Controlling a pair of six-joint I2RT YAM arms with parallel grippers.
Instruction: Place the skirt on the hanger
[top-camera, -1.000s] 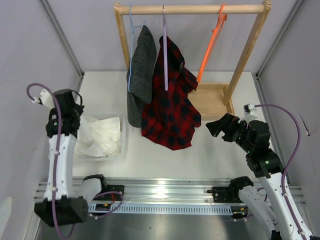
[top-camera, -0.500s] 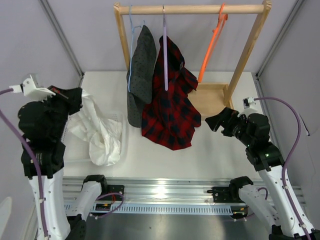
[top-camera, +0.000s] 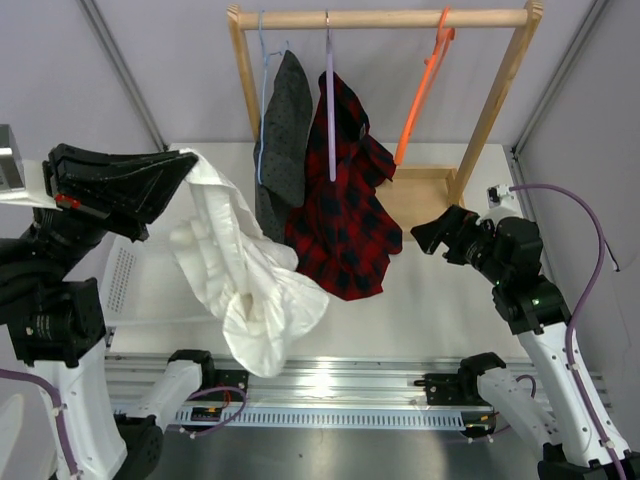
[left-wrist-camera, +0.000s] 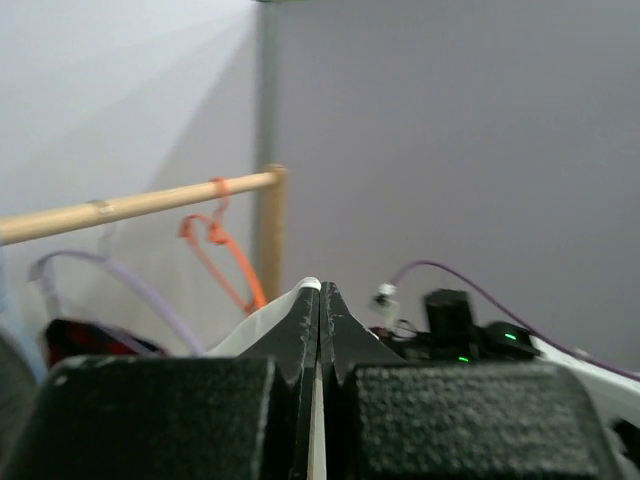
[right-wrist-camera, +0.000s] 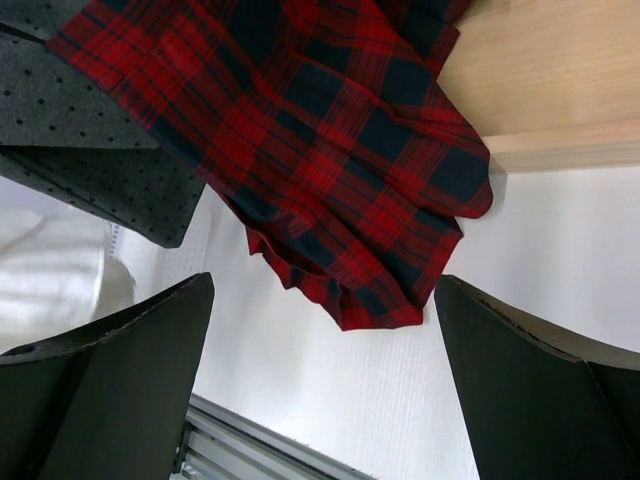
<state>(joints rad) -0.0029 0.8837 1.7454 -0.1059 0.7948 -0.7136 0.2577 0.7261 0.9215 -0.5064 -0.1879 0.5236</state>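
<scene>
The white skirt (top-camera: 245, 270) hangs in the air from my left gripper (top-camera: 185, 165), which is shut on its top edge high above the table's left side. In the left wrist view the jaws are pressed together with white fabric (left-wrist-camera: 262, 325) pinched between them. The orange hanger (top-camera: 425, 85) hangs on the wooden rail at the right, bare; it also shows in the left wrist view (left-wrist-camera: 225, 255). My right gripper (top-camera: 425, 235) is open and empty, well above the table right of the plaid shirt.
The wooden rack (top-camera: 385, 18) stands at the back with a dark grey garment (top-camera: 285, 130) on a light blue hanger (top-camera: 262, 70) and a red-black plaid shirt (top-camera: 345, 200) on a purple hanger (top-camera: 329, 100). A clear bin (top-camera: 120, 280) sits at the left.
My left gripper has risen high out of the bin and pulled the white skirt up, so it now hangs free. The right gripper has moved slightly toward the rack.
</scene>
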